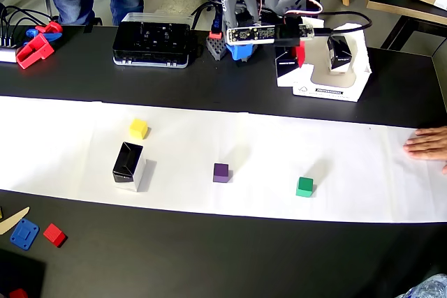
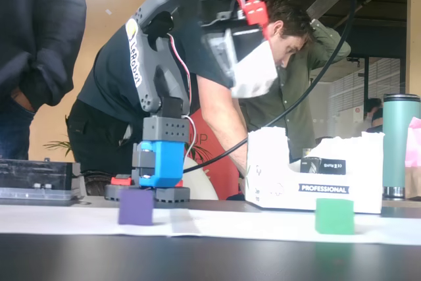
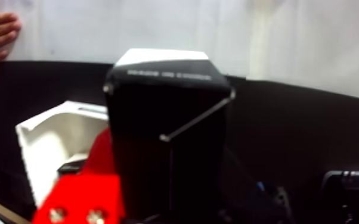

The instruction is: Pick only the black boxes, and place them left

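Your pincer [image 1: 292,56] is gripping a black box [image 3: 169,131], clamped between the red finger [image 3: 92,184] and the far jaw, held up in the air at the near-left edge of the white bin [image 1: 353,82] in the overhead view.

The bin sits just right of the pincer and below it. It is already holding one black box [image 1: 339,52], standing inside against the back wall; in the fixed view that box [image 2: 323,165] is showing through the scooped front.

A third black box [image 1: 129,165] is standing on the white paper strip [image 1: 63,144], well left of the pincer and toward the camera side. A yellow cube [image 1: 138,128] is just behind it; a purple cube [image 1: 221,172] and a green cube [image 1: 304,186] are sitting further right on the strip.

Writing: "PROFESSIONAL" in white on a black band, low on the bin front [image 2: 323,188]. "LeRobot" is running along the arm's [image 2: 148,64] grey link. The print on the held box is too blurred to read.

Surface is a black table [image 1: 209,256]. A flat black case [image 1: 151,43] is lying left of the arm base. A person's hand [image 1: 427,146] is resting on the paper's right end. A man [image 2: 289,77] is leaning in behind the bin.
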Controlling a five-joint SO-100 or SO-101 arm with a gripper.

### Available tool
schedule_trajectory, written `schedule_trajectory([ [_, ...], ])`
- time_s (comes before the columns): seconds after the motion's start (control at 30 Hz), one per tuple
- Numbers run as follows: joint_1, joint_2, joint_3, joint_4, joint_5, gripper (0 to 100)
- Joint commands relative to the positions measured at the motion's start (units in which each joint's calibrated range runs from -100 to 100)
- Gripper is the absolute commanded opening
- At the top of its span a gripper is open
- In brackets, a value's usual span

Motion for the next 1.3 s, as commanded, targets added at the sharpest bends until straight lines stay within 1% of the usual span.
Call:
schedule_trajectory([
  [0.0, -8.5, -4.1, -9.0, 2.1, -4.7, 9],
  [0.13, -14.1, -4.0, -9.6, 2.2, -8.3, 9],
  [0.23, -20.1, -4.0, -9.8, 2.2, -10.5, 9],
  [0.4, -31.6, -1.8, -16.4, 3.1, -14.5, 9],
  [0.53, -37.3, 3.8, -22.9, 3.2, -16.0, 9],
  [0.67, -39.2, 8.5, -24.0, 3.2, -16.3, 9],
  [0.8, -41.4, 13.4, -23.9, 3.2, -18.2, 9],
  [1.0, -44.1, 20.1, -22.9, 3.2, -18.2, 9],
  [1.17, -44.1, 20.8, -11.8, 3.0, -17.8, 8],
  [1.27, -44.1, 20.8, -9.3, 2.9, -17.8, 9],
])
